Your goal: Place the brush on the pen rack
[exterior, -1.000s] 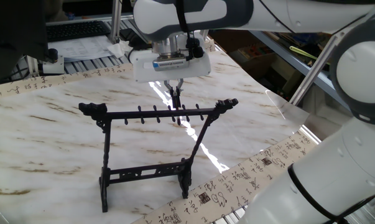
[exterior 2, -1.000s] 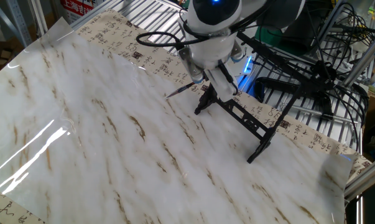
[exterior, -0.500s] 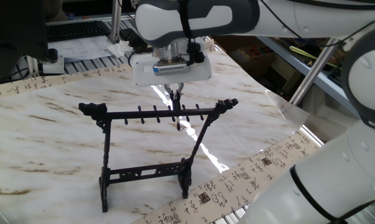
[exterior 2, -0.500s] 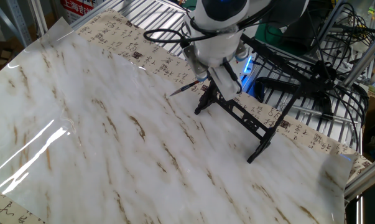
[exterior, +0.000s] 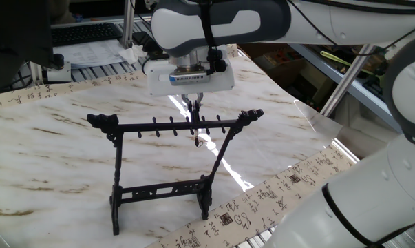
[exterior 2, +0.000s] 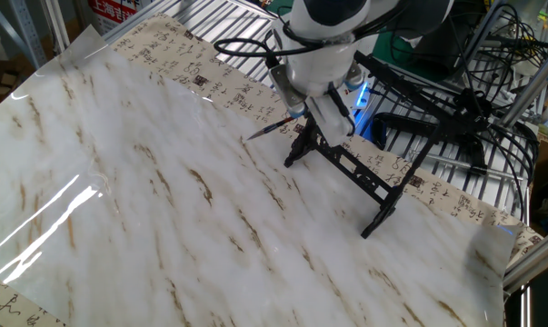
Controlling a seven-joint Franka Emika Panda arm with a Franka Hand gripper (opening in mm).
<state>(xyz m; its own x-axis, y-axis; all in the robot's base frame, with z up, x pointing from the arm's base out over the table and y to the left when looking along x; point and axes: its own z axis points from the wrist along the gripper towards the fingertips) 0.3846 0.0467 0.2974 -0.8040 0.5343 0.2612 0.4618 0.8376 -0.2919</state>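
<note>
The black pen rack [exterior: 159,127] stands on the marble table; it also shows in the other fixed view [exterior 2: 357,178]. My gripper [exterior: 193,103] hangs just behind and above the rack's top bar, right of its middle. It is shut on the thin dark brush [exterior: 195,125], which points down across the bar, with its loop end a little below the pegs. In the other fixed view the gripper [exterior 2: 298,116] sits at the rack's near end and the brush [exterior 2: 268,130] sticks out to the left above the table. The brush's loop end shows just below the top bar.
A strip of calligraphy paper [exterior: 262,200] borders the marble table [exterior: 56,151]. A keyboard and papers [exterior: 83,38] lie behind it. Metal rails, cables and a black stand [exterior 2: 437,109] crowd the space behind the rack.
The gripper has shifted slightly with the brush still in it, and the brush's loop end hangs a little lower against the rack's top bar. The rack has not moved.
</note>
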